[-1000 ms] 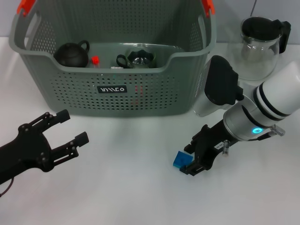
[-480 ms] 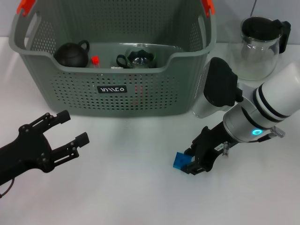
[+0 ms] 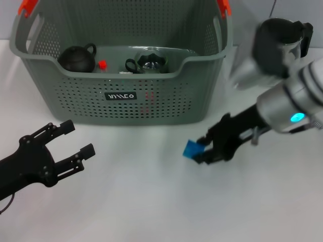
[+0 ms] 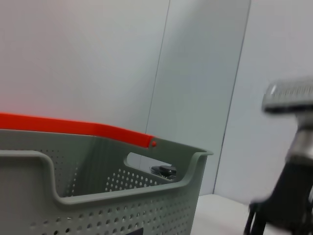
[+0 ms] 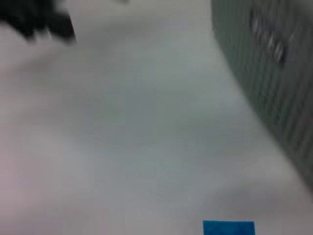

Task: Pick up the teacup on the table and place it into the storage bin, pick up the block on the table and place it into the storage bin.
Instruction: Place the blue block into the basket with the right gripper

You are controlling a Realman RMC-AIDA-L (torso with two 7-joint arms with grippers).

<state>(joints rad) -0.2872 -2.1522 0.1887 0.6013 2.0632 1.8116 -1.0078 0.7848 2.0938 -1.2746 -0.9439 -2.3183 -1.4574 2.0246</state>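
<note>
Blue block [image 3: 192, 149]: you've lifted it off the counter [image 3: 141, 201], nearer the storage bin [image 3: 121, 96] than before.
Right pincer [image 3: 201, 151]: clamped on block.
Left pincer [image 3: 70, 138]: spread apart, empty, unmoved.

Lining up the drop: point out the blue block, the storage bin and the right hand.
blue block [image 3: 192, 149], head view, its top face.
storage bin [image 3: 151, 101], head view, perforated front wall.
right hand [image 3: 203, 149], head view, between its fingertips, at the block.

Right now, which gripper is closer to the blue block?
Right. The right gripper is shut on the block, holding it in front of the bin. The left gripper is open, far off across the table.
</note>
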